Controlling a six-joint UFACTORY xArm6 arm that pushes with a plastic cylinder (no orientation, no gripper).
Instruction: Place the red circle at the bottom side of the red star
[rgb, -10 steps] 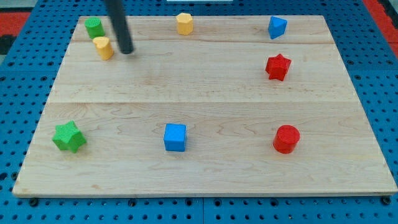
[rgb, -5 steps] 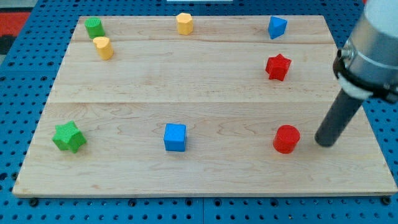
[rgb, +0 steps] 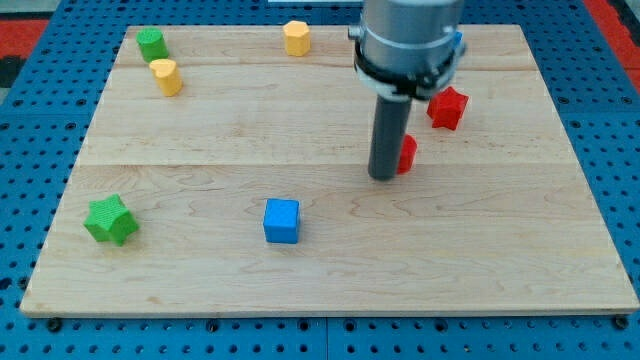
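Observation:
The red star (rgb: 448, 107) lies at the board's upper right. The red circle (rgb: 407, 153) sits below and to the left of the star, mostly hidden behind my rod; only its right edge shows. My tip (rgb: 383, 176) rests on the board right against the circle's left side, at its lower edge.
A blue cube (rgb: 282, 220) lies at bottom centre and a green star (rgb: 111, 219) at bottom left. A green block (rgb: 152, 43) and a yellow heart (rgb: 166, 76) are at top left, a yellow hexagon (rgb: 296, 37) at top centre. A blue block (rgb: 458, 40) peeks from behind the arm.
The red circle has moved from the lower right up and left, to just below-left of the red star. My tip swung from the circle's right side to its left.

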